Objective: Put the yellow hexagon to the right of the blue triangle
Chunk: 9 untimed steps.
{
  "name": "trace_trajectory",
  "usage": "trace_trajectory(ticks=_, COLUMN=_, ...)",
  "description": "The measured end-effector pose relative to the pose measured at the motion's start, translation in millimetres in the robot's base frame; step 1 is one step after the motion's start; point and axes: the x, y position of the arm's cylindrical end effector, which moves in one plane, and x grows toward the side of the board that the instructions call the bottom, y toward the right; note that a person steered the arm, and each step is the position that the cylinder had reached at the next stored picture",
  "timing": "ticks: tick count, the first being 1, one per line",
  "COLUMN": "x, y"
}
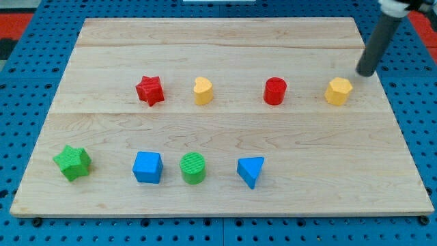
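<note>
The yellow hexagon (338, 91) lies at the view's upper right on the wooden board (218, 41). The blue triangle (251, 171) lies in the lower row, right of centre, well below and left of the hexagon. My tip (366, 72) is a dark rod coming down from the view's top right corner. Its end sits just above and to the right of the yellow hexagon, a small gap away from it.
In the upper row lie a red star (150, 90), a yellow heart-like block (203, 90) and a red cylinder (274, 91). In the lower row lie a green star (73, 162), a blue cube (147, 167) and a green cylinder (193, 168).
</note>
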Motion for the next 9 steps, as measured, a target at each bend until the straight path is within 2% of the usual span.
trace_trajectory(ticks=1, x=35.4, y=-58.1)
trace_trajectory(ticks=2, x=41.6, y=-74.9)
trace_trajectory(ticks=3, x=45.8, y=-74.9)
trace_trajectory(ticks=7, x=150.7, y=-75.8)
trace_trajectory(ticks=9, x=164.9, y=-73.6)
